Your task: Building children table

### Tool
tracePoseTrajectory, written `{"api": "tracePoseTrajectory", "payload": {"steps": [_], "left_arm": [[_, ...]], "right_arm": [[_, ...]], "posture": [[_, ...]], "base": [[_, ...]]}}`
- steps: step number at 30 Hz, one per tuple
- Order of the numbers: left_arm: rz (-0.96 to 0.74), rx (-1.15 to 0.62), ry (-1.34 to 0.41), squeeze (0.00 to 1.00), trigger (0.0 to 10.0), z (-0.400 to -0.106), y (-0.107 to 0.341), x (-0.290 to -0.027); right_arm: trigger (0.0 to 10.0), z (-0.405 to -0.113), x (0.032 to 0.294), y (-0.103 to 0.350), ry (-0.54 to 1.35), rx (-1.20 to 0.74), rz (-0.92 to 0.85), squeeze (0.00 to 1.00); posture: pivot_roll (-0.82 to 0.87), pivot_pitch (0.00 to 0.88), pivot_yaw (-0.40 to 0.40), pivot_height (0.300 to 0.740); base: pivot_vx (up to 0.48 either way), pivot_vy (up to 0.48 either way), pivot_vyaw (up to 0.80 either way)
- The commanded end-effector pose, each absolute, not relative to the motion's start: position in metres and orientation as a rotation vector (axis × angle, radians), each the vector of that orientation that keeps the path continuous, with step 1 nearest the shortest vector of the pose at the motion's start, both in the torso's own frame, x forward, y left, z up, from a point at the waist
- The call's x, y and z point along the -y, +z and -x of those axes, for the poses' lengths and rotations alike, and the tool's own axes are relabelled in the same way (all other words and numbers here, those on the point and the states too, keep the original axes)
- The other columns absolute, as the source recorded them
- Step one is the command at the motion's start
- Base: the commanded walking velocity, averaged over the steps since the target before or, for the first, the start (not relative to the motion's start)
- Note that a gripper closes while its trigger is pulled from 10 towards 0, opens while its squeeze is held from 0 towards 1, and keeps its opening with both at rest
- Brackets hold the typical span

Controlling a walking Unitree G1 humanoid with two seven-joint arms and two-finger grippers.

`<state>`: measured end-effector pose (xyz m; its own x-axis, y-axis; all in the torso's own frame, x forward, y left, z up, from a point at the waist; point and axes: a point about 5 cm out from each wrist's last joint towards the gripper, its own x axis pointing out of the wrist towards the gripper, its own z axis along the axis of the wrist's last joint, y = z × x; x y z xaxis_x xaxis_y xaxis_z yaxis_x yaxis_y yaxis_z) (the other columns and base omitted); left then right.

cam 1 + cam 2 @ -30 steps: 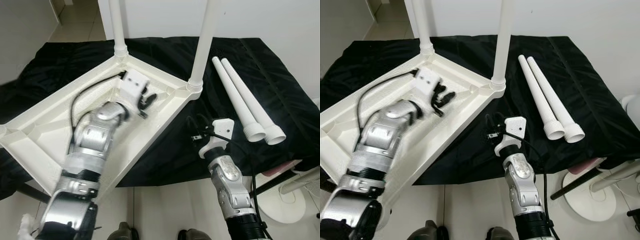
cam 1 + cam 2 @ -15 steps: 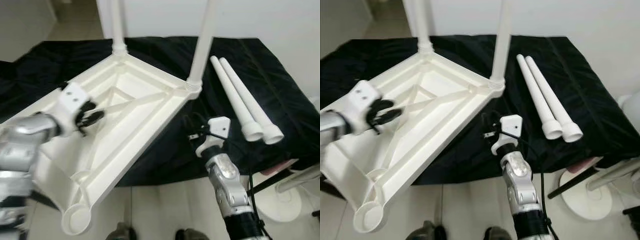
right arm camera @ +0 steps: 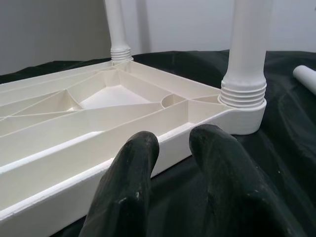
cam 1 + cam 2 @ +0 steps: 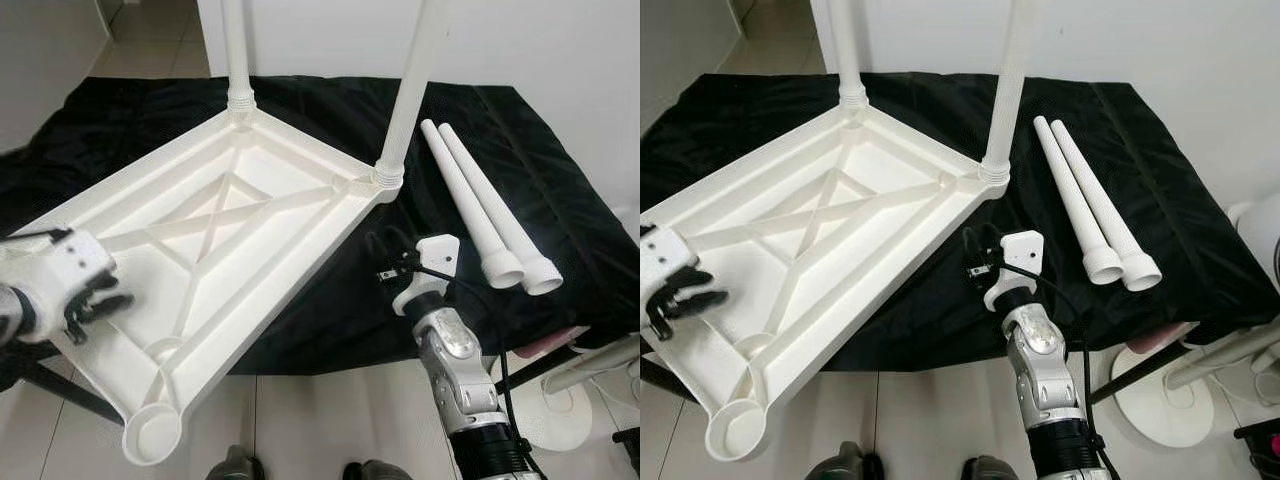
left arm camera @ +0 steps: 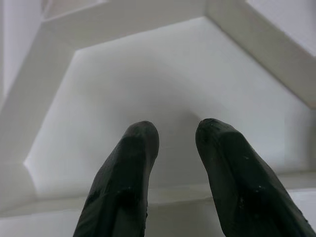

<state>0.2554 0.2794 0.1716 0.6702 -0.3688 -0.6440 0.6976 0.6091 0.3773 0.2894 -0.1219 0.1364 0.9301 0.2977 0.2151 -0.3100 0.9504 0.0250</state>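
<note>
1. Left gripper (image 4: 95, 305) is hovering, fingers slightly parted and empty, over the near left corner of the upturned white tabletop (image 4: 230, 215).
2. Right gripper (image 4: 385, 262), also parted and empty, is pointing at the tabletop's right edge, near a fitted leg (image 4: 405, 95).
3. Two loose legs (image 4: 480, 205) are lying on the black cloth (image 4: 560, 210), right of it.

The 2 fitted legs (image 4: 236, 50) run out past the top edge.

Bare black cloth (image 4: 560, 190) lies beyond the loose legs (image 4: 478, 210); upright legs (image 4: 405, 100) seemingly block the far side.

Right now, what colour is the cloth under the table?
Black. The cloth shows best in the right eye view, under the white table.
</note>
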Motion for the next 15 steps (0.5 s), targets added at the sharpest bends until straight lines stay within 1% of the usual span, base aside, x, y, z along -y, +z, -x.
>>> {"api": "tracePoseTrajectory", "payload": {"steps": [1,2,4,7,9,10,13,15], "left_arm": [[-0.668,-0.556,-0.693,0.00,10.0,-0.254,0.170,-0.272],[-0.665,-0.553,-0.707,0.00,10.0,-0.255,0.165,-0.264],[-0.664,-0.552,-0.709,0.00,10.0,-0.255,0.164,-0.263],[-0.617,-0.501,-0.737,0.00,10.0,-0.264,0.157,-0.236],[-0.598,-0.475,-0.756,0.00,10.0,-0.267,0.155,-0.223],[-0.598,-0.475,-0.756,0.00,10.0,-0.267,0.155,-0.223],[-0.544,-0.437,-0.759,0.00,10.0,-0.277,0.151,-0.200],[-0.536,-0.431,-0.761,0.00,10.0,-0.279,0.150,-0.195]], "right_arm": [[10.0,-0.291,0.122,0.133,0.318,0.191,-0.059,0.00],[10.0,-0.291,0.122,0.134,0.318,0.192,-0.060,0.00],[10.0,-0.291,0.122,0.134,0.319,0.192,-0.060,0.00],[10.0,-0.291,0.123,0.134,0.316,0.191,-0.059,0.00],[10.0,-0.290,0.123,0.133,0.314,0.191,-0.059,0.00],[10.0,-0.290,0.123,0.133,0.314,0.191,-0.059,0.00],[10.0,-0.290,0.123,0.134,0.307,0.192,-0.060,0.00],[10.0,-0.291,0.123,0.134,0.305,0.192,-0.061,0.00]], "posture": [[-0.02,0.049,-0.015,0.740],[-0.03,0.049,-0.017,0.740],[-0.03,0.049,-0.017,0.740],[-0.03,0.050,-0.015,0.740],[-0.03,0.051,-0.011,0.740],[-0.03,0.051,-0.011,0.740],[-0.04,0.055,0.000,0.740],[-0.04,0.055,0.000,0.740]], "base": [[0.000,0.000,0.00],[0.000,0.000,0.00],[0.000,0.000,0.00],[0.000,0.000,0.00],[0.000,0.000,0.00],[0.000,0.000,0.00],[0.000,0.000,0.00],[0.000,0.000,0.00]]}}
